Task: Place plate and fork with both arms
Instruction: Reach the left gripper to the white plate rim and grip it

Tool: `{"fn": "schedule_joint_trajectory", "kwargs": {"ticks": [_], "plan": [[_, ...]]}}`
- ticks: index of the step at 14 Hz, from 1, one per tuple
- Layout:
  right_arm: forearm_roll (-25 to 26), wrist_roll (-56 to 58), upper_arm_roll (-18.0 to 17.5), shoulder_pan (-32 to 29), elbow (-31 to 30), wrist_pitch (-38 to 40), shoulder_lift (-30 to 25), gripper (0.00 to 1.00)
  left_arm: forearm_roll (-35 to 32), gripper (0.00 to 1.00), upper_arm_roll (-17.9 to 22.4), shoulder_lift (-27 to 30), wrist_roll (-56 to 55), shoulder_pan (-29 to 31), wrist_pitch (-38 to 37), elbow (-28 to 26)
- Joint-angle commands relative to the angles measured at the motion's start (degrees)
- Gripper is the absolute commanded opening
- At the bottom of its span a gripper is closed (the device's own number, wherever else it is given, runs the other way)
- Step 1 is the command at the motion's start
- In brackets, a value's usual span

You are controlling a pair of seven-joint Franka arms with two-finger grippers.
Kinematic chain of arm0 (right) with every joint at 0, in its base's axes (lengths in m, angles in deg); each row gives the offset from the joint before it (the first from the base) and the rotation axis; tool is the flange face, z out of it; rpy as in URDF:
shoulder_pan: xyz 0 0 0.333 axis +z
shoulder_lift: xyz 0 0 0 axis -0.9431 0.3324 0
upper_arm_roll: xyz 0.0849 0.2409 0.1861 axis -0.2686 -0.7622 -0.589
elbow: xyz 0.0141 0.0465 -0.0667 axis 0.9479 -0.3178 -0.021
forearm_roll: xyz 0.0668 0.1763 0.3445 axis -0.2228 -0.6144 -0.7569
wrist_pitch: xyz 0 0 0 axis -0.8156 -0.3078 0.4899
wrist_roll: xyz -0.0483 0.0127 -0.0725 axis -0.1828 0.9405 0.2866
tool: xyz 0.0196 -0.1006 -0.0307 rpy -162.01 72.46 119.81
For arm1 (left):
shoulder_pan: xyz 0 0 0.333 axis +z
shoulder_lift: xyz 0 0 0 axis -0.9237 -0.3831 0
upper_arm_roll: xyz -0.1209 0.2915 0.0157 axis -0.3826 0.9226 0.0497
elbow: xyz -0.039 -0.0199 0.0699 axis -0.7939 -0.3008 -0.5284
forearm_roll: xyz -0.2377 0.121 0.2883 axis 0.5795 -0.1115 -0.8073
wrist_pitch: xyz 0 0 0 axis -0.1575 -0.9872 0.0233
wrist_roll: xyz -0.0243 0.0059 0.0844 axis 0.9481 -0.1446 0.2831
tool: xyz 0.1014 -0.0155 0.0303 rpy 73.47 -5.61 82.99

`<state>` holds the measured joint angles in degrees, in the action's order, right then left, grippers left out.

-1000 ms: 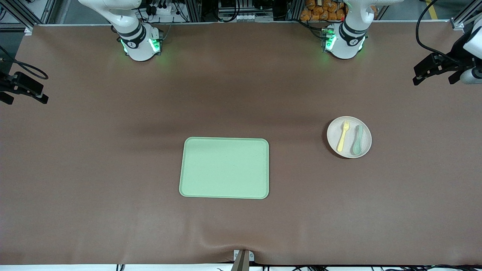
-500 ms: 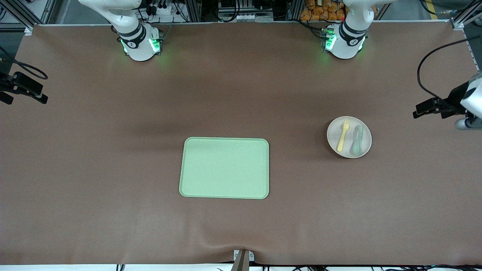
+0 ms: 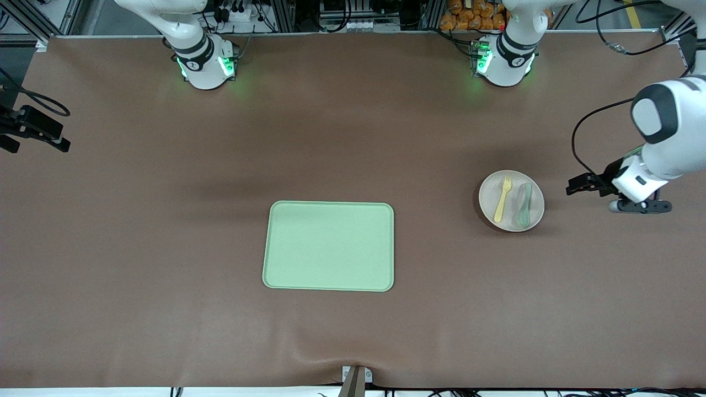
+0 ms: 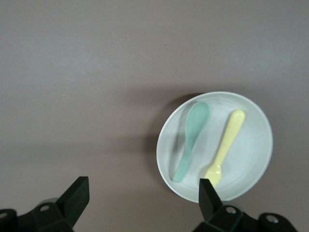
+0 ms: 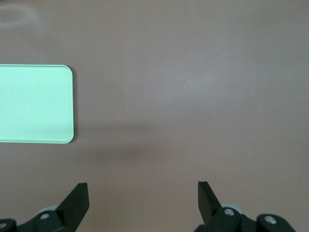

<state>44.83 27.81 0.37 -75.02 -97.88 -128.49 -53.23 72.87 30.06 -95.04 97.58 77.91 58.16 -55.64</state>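
Observation:
The off-white plate point(image 3: 511, 218) lies toward the left arm's end of the table. The pale-yellow fork point(image 3: 502, 199) and a grey-green spoon point(image 3: 524, 205) lie side by side on it. My left gripper point(image 3: 572, 186) is open and empty, over the bare table beside the plate. In the left wrist view the plate point(image 4: 251, 145), fork point(image 4: 224, 145) and spoon point(image 4: 191, 137) show just past my open left gripper point(image 4: 143, 193). My right gripper point(image 3: 36, 145) waits open and empty at the right arm's end of the table, and it is also in the right wrist view point(image 5: 143, 198).
A rectangular light-green tray point(image 3: 329, 245) lies empty at mid-table, nearer the front camera than the plate; its corner shows in the right wrist view point(image 5: 34, 104). Brown cloth covers the table. The arm bases stand along the table's edge farthest from the front camera.
My left arm has swung in from the table's end and come down toward the plate. The right arm, plate, fork, spoon and tray have not moved.

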Motion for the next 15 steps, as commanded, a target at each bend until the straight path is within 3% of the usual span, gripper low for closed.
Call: {"fn": "schedule_joint_trajectory", "kwargs": {"ticks": [1, 5, 11, 15], "plan": [[0.3, 0.1, -0.6, -1.2, -0.1, 0.4, 0.2, 1.0, 5.4, 0.91, -0.1, -2.4, 6.9, 0.6, 3.9, -2.7], [0.2, 0.2, -0.6, -1.4, -0.1, 0.3, 0.3, 1.0, 16.3, 0.81, -0.1, -7.9, 14.8, 1.9, 7.0, -2.8], [0.2, 0.2, -0.6, -1.4, 0.0, 0.3, 0.3, 1.0, 17.6, 0.7, -0.4, -11.6, 16.5, 1.7, 10.8, -2.6], [0.2, 0.2, -0.6, -1.5, 0.0, 0.3, 0.3, 1.0, 20.5, 0.55, -0.5, -13.1, 16.9, 1.3, 10.8, -2.4]]}}
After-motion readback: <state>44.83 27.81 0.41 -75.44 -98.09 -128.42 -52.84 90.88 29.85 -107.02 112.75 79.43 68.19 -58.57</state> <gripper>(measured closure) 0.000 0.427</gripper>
